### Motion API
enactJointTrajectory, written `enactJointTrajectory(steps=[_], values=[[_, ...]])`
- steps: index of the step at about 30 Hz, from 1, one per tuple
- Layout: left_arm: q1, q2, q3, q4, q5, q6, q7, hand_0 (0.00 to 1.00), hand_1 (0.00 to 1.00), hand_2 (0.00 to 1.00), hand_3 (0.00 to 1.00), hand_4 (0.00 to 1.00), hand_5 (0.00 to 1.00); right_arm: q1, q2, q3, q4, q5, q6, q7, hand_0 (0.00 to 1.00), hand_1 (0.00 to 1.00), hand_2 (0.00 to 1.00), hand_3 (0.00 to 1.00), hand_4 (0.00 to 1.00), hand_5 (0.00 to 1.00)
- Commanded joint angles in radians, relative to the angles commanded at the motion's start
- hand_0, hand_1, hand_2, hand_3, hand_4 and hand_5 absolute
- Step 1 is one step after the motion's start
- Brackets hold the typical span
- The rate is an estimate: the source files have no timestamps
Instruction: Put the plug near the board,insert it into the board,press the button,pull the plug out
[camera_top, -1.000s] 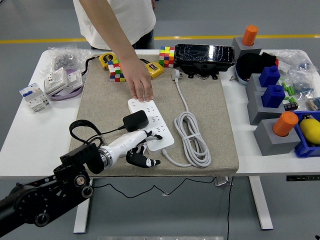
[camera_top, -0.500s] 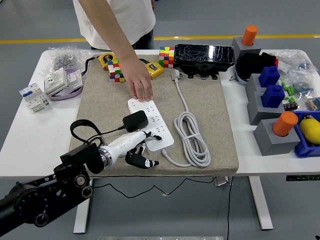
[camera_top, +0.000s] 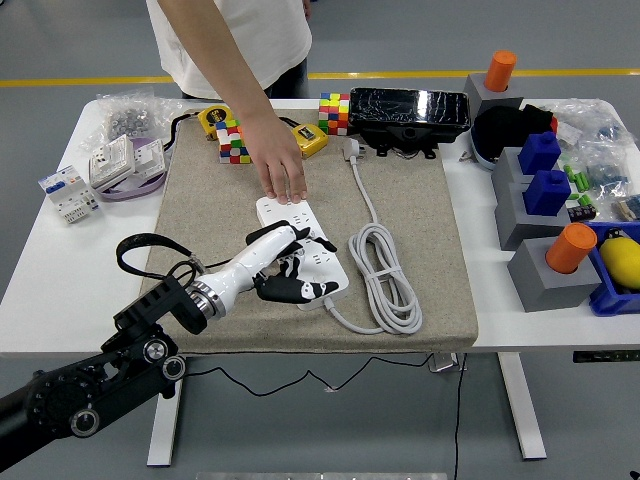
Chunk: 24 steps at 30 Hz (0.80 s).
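A white power strip (camera_top: 334, 268) lies on the grey mat (camera_top: 200, 210) in the head view. My left hand (camera_top: 298, 284) reaches over its middle from the lower left, with the fingers curled down around the spot where the black plug sat. The plug itself is partly hidden under the hand. Its black cable (camera_top: 138, 244) loops back beside my forearm. A person's hand (camera_top: 281, 178) presses flat on the strip's far end. My right arm is out of view.
The strip's white cord (camera_top: 386, 276) lies coiled just right of it, ending in a white plug (camera_top: 351, 150). Colour cubes (camera_top: 232, 141), yellow tape measures (camera_top: 309, 140) and a black device (camera_top: 408, 114) line the mat's far edge. Grey blocks (camera_top: 545, 275) with coloured pegs stand at the right.
My left hand has moved up and forward from the strip's near edge onto the black plug, partly covering it. The cable loop has shifted left. The person's hand stays put.
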<state>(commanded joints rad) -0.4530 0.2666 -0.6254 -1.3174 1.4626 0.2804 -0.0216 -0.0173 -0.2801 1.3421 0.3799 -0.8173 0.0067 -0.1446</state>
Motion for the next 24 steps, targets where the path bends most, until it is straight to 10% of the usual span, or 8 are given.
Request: enactJointTrajectory(steps=[2, 7, 8, 24], values=[[-0.009, -0.007, -0.015, 0.026, 0.009, 0.053, -0.038, 0.233, 0.151, 0.349, 0.651, 0.838, 0.284, 0.000, 0.000, -0.001, -0.001, 0.001, 0.001, -0.001, 0.528, 0.626, 0.593, 0.535, 0.878, 0.407], [-0.035, -0.023, -0.041, 0.082, 0.084, 0.104, -0.048, 0.233, 0.151, 0.349, 0.651, 0.838, 0.284, -0.001, -0.001, -0.003, -0.002, 0.002, 0.000, -0.001, 0.528, 0.626, 0.593, 0.535, 0.878, 0.407], [-0.039, -0.027, -0.044, 0.095, 0.111, 0.108, -0.037, 0.684, 0.726, 0.705, 0.787, 0.932, 0.311, -0.001, -0.001, -0.003, -0.001, 0.002, 0.000, 0.000, 0.528, 0.626, 0.593, 0.534, 0.878, 0.407], [-0.044, -0.066, -0.058, 0.238, 0.259, 0.119, 0.044, 0.745, 0.770, 0.753, 0.834, 0.998, 0.362, 0.000, -0.004, -0.008, -0.003, 0.003, 0.001, -0.001, 0.528, 0.627, 0.594, 0.535, 0.879, 0.407]])
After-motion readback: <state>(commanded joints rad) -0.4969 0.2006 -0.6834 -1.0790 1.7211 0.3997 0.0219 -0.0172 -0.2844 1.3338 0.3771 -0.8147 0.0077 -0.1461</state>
